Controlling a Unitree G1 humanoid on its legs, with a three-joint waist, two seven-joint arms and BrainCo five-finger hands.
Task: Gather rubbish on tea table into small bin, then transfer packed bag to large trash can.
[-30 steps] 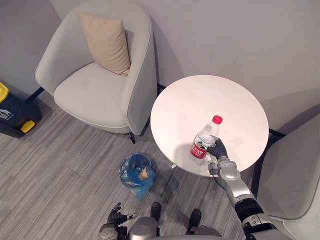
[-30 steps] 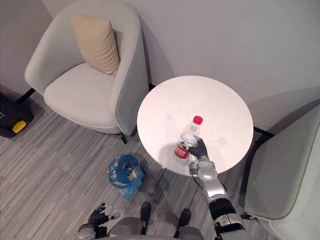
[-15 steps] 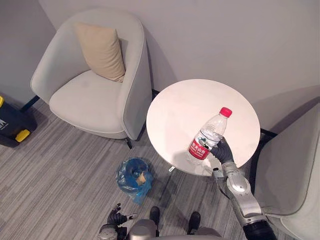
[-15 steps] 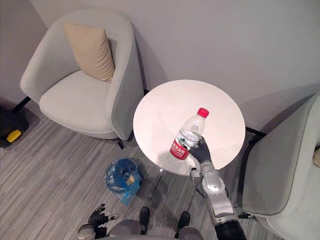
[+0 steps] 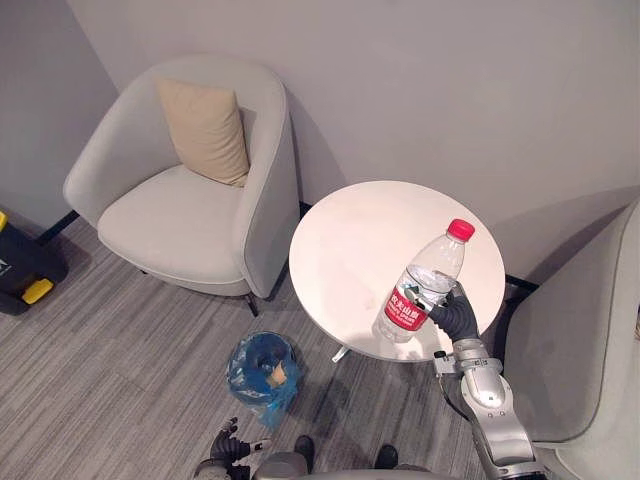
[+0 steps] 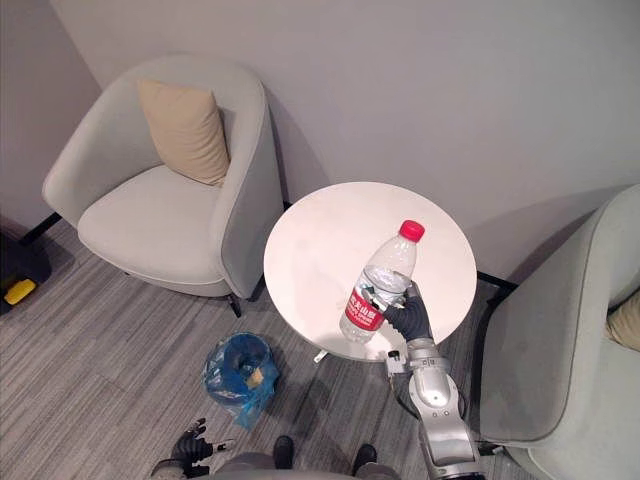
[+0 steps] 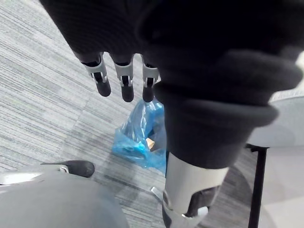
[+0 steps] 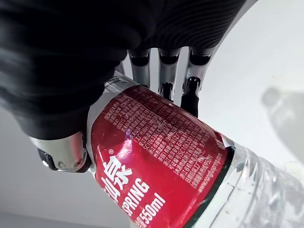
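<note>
Right hand [image 5: 458, 315] is wrapping tight round the water bottle [image 5: 420, 285], holding it tilted above the tea table [image 5: 350, 240]; left hand [image 7: 124, 78] is dangling low, relaxed open.

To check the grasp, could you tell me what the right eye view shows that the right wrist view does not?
The right eye view adds the small blue-bagged bin, the grey armchair with its tan cushion, the left hand and the red bottle cap. The right wrist view adds silver fingers reaching behind the bottle. Both show the right hand holding the clear plastic bottle over the round white table.
</note>
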